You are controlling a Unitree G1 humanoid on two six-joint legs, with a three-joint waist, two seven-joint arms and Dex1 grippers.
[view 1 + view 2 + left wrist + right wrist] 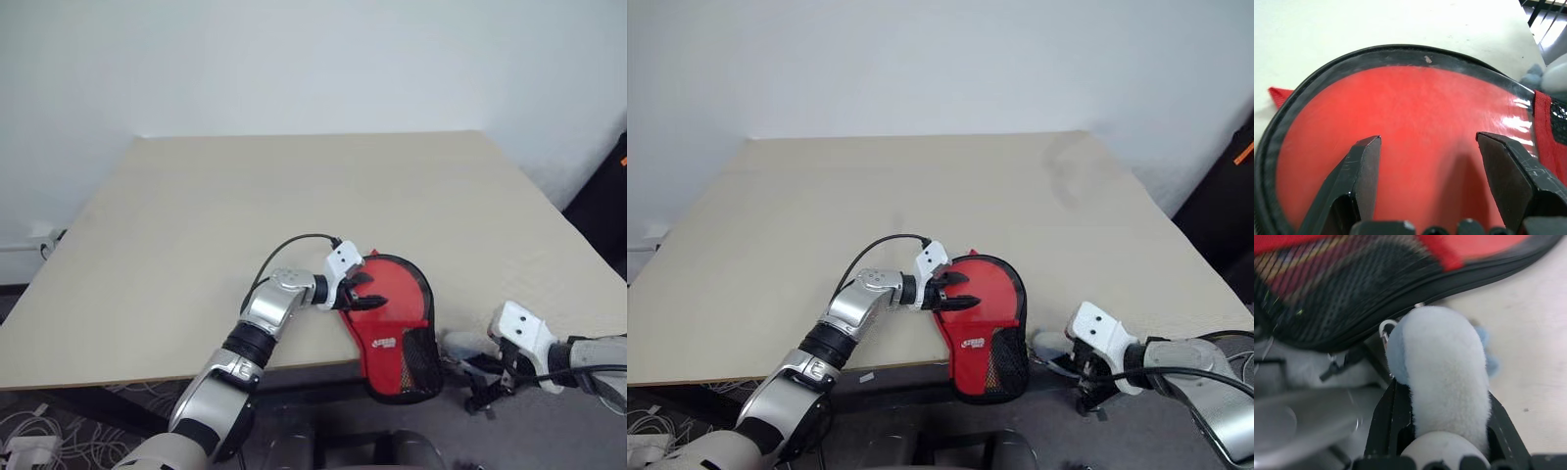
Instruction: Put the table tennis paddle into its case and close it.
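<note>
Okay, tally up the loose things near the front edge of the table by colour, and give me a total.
Red and black: 1, the case, hanging over the table edge.
White and pale blue: 1, the plush charm, pinched in the right gripper.
Total: 2.
</note>
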